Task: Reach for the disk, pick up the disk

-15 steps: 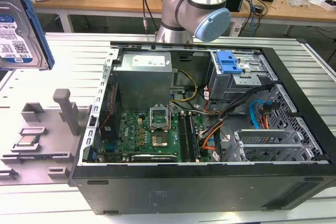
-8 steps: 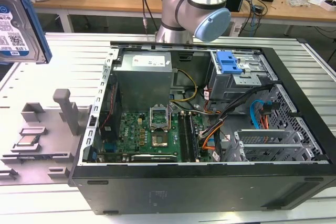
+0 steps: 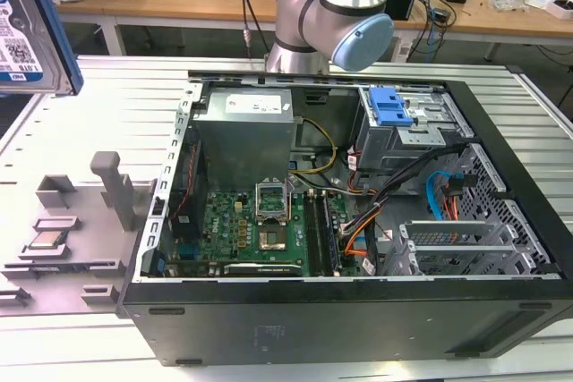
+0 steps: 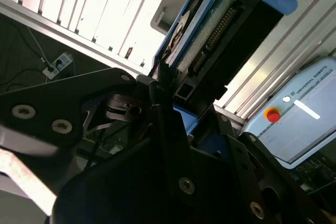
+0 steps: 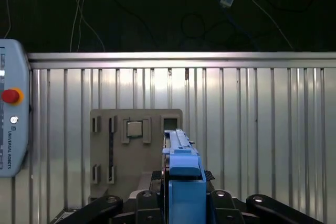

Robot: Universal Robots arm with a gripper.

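Observation:
The disk (image 3: pixel 27 33), silver with a white-and-blue label and a blue bracket, hangs high in the air at the exterior view's far left, above the slatted table. In the first wrist view the disk (image 5: pixel 182 166) stands edge-on between the black fingers of my gripper (image 5: pixel 184 182), which is shut on it. The second wrist view shows the disk's connector edge (image 4: pixel 220 30) sticking out beyond the gripper (image 4: pixel 165 85). The disk touches nothing else.
Below the held disk lies a grey fixture plate (image 5: pixel 105 150) with a small square silver chip (image 5: pixel 135 128) in it, also on the table (image 3: pixel 72 230). An open computer case (image 3: pixel 358 221) with a blue latch (image 3: pixel 388 106) stands at the exterior view's right. A teach pendant (image 5: pixel 10 124) lies nearby.

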